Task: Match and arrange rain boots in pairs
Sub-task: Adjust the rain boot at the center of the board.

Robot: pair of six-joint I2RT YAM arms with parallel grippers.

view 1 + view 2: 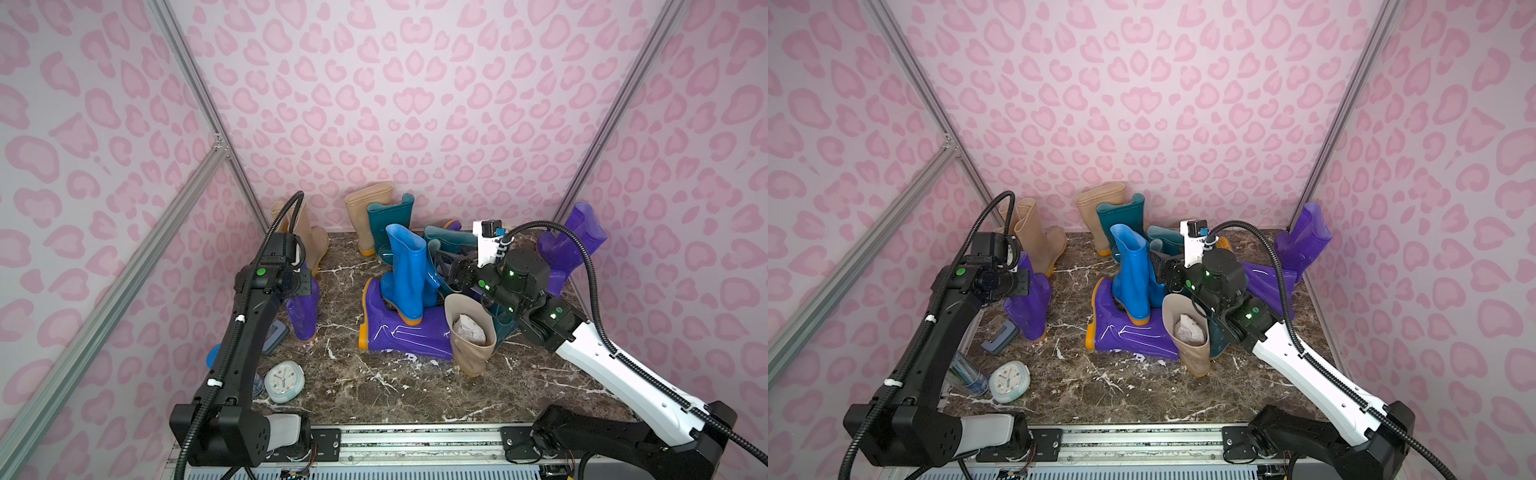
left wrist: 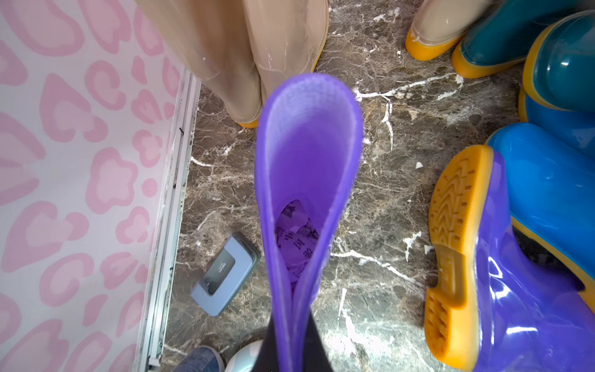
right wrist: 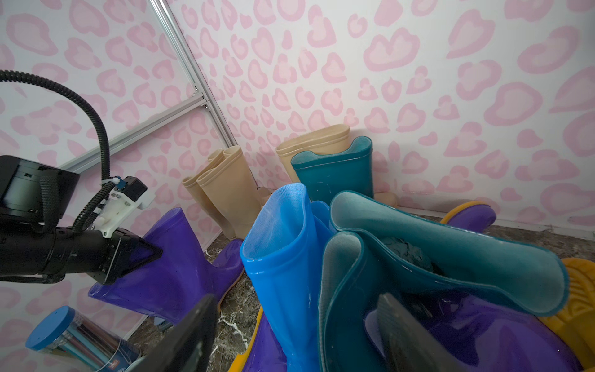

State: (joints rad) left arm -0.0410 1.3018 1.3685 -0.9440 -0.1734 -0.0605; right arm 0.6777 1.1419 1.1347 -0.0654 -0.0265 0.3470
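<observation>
Nearest, a lying purple boot [image 1: 405, 336] is found beneath the blue boot [image 1: 405, 266], its long axis crosswise and its sole turned leftward. Left of the blue boot, an upright purple boot [image 3: 180, 267] is pinched at its cuff by the left gripper [image 3: 151, 254]. Just right, the right gripper [image 3: 296, 299] is held spread before a folded teal boot [image 3: 434, 244]; contact cannot be judged. Behind, beige boots [image 1: 368, 212] are partly masked.

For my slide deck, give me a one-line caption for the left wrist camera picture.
Left tool pinches the rim of a purple boot stuffed with paper, beige boots beyond on the marble table.
</observation>
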